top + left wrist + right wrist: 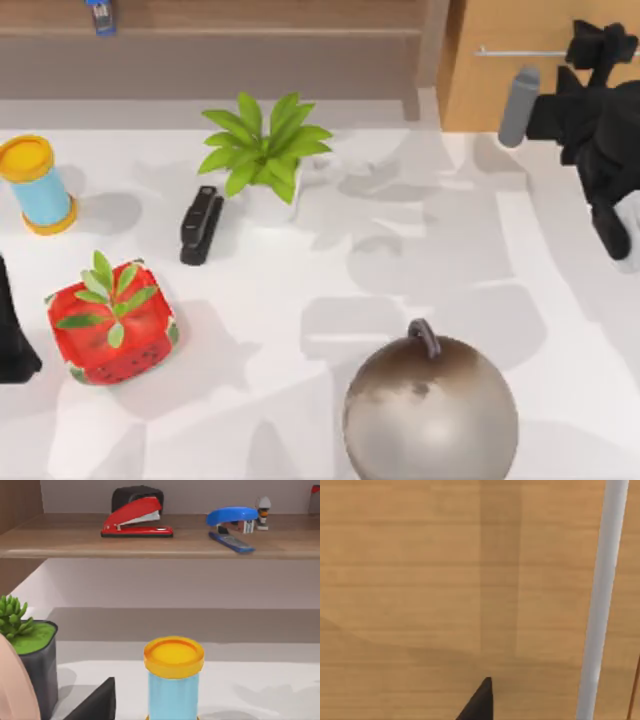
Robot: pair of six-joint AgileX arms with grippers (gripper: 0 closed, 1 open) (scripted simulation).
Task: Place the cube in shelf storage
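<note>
Cube's whereabouts cannot be told, perhaps inside the drawer cabinet point(520, 95), whose handle point(520, 51) the right claw point(598, 45) faces, its grip state unclear. Likely light, rigid, slick: pinch opposite flat faces. Left arm point(12, 340) idles at the counter's point(400, 250) left.

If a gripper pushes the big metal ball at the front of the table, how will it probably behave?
The ball is round and sits directly on the white table, so a push would likely make it roll. Its dull metallic look and large size suggest it may be heavy. The small loop on top seems the only easy place to grip; the smooth curved surface would probably slip between fingers.
</note>
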